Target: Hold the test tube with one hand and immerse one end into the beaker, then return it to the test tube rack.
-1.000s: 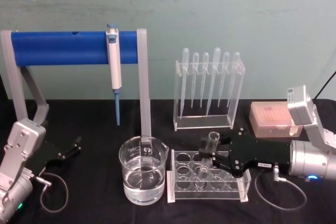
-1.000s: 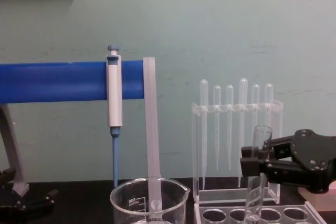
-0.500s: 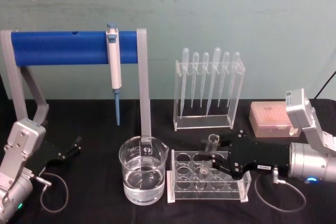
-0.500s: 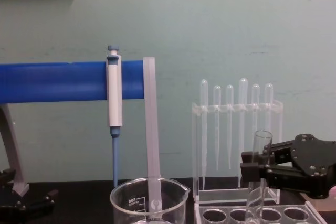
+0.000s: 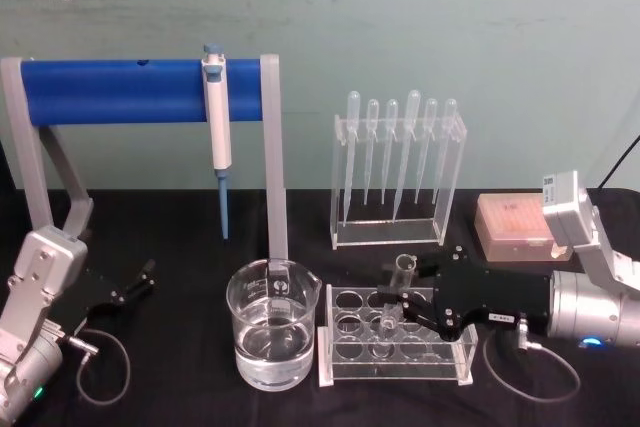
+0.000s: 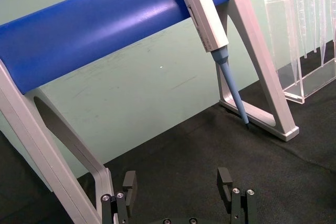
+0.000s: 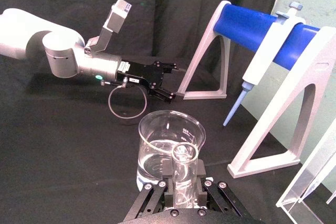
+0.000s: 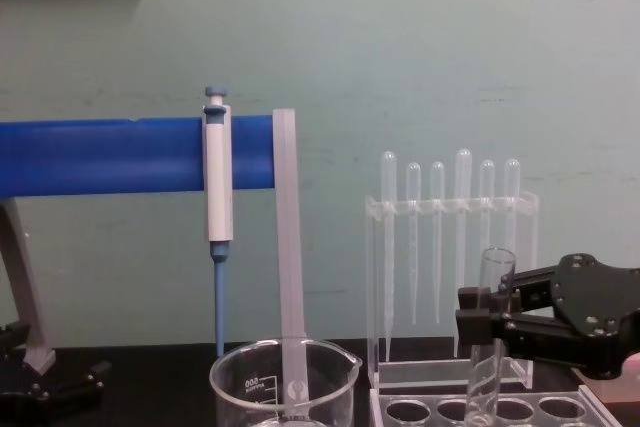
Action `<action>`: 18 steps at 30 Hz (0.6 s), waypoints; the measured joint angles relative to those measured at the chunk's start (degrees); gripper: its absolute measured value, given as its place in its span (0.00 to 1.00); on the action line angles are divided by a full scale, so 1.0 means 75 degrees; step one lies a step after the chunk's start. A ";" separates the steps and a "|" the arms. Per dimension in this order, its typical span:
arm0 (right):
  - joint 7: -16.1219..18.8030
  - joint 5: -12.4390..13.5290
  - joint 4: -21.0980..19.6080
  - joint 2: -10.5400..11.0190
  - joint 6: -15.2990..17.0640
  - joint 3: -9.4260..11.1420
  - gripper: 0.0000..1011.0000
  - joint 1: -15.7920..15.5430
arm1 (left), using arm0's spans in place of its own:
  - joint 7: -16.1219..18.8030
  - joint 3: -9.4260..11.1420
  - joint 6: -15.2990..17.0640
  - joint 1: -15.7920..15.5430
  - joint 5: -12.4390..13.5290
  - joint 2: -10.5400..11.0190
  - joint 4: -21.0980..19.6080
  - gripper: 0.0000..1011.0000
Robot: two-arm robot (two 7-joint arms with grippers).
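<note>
The test tube point(image 5: 397, 292) is a clear glass cylinder standing nearly upright, its lower end down in a hole of the clear rack point(image 5: 345, 352). My right gripper point(image 5: 403, 299) reaches in from the right and is shut on the tube's upper part. In the chest view the test tube point(image 8: 489, 332) rises between the right gripper's point(image 8: 488, 319) black jaws. In the right wrist view the test tube point(image 7: 183, 167) stands in front of the beaker point(image 7: 170, 148). The beaker point(image 5: 272, 322), partly filled with water, stands left of the rack. My left gripper point(image 6: 177, 182) rests open at the far left.
A blue bar stand point(image 5: 140, 90) with a blue-and-white pipettor point(image 5: 217, 127) hanging on it spans the back left. A clear holder of plastic pipettes point(image 5: 398, 172) stands behind the rack. An orange tip box point(image 5: 515, 227) sits at the right. A loose cable point(image 5: 530, 372) lies beside the right arm.
The right gripper has hardly moved with the test tube, which is still nearly upright in the rack. The left arm has not moved.
</note>
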 joint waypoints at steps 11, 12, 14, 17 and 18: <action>-0.0002 0.0001 0.0080 -0.0060 -0.0064 0.0038 0.22 -0.0032 | 0.0000 0.0000 0.0000 0.0000 0.0000 0.0000 0.0000 0.99; -0.0001 0.0004 0.0091 -0.0065 -0.0069 0.0040 0.22 -0.0033 | 0.0000 0.0000 0.0000 0.0000 0.0000 0.0000 0.0000 0.99; 0.0001 0.0013 0.0174 -0.0106 -0.0128 0.0062 0.22 -0.0069 | 0.0000 0.0000 0.0000 0.0000 0.0000 0.0000 0.0000 0.99; 0.0004 0.0019 0.0207 -0.0120 -0.0147 0.0071 0.22 -0.0077 | 0.0000 0.0000 0.0000 0.0000 0.0000 0.0000 0.0000 0.99; 0.0005 0.0019 0.0224 -0.0128 -0.0156 0.0071 0.22 -0.0077 | 0.0000 0.0000 0.0000 0.0000 0.0000 0.0000 0.0000 0.99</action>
